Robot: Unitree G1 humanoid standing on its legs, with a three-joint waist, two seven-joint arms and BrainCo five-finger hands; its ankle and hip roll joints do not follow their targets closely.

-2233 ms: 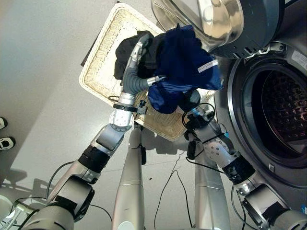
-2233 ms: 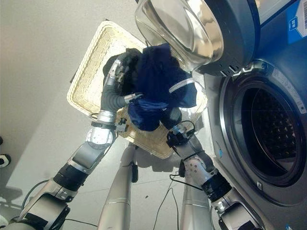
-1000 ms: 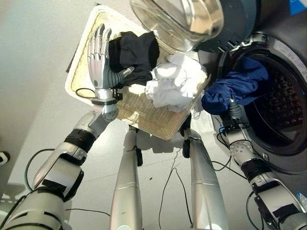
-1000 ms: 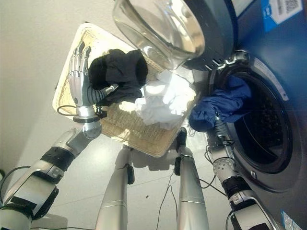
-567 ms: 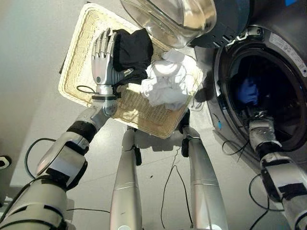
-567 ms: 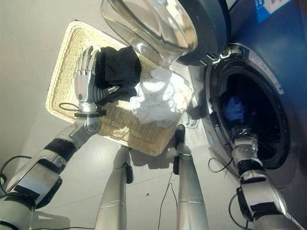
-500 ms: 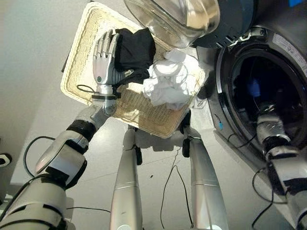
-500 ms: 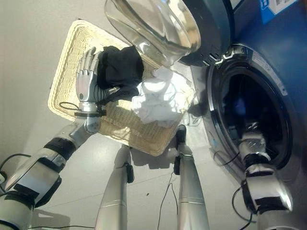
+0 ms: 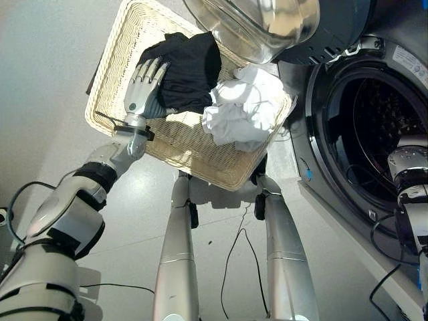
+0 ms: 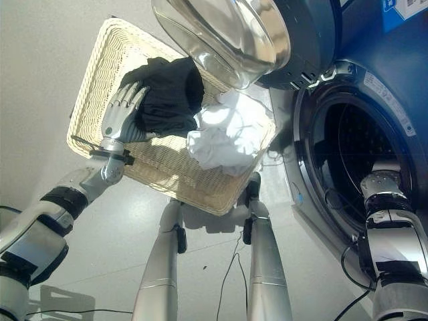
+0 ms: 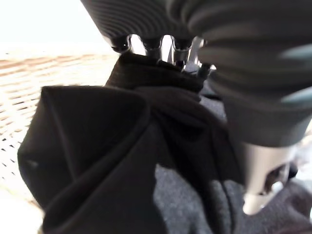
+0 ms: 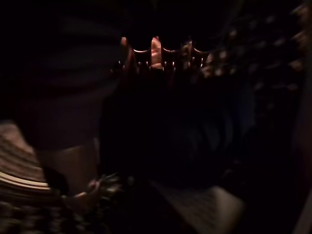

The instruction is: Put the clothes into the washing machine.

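Fingers [image 9: 155, 67] of my left hand [image 9: 142, 90] lie fairly straight and spread on the black garment [image 9: 187, 63] in the wicker basket [image 9: 120, 47], resting on its near edge; in the left wrist view the dark fingertips press into the folded black cloth, with the basket's weave pale beside it. A crumpled white garment [image 9: 244, 110] sits just beside the black one, toward the washing machine [image 9: 401, 63] and touching the basket's rim on that side. My right arm reaches through the round opening of the washing machine's drum [image 9: 374, 134], and the right hand is hidden inside; its own wrist view is too dark for me to tell how its fingers are set. The machine's glass door [image 9: 257, 23] hangs open above the basket. The basket rests on a dark support above a pale grey floor [image 9: 47, 80].
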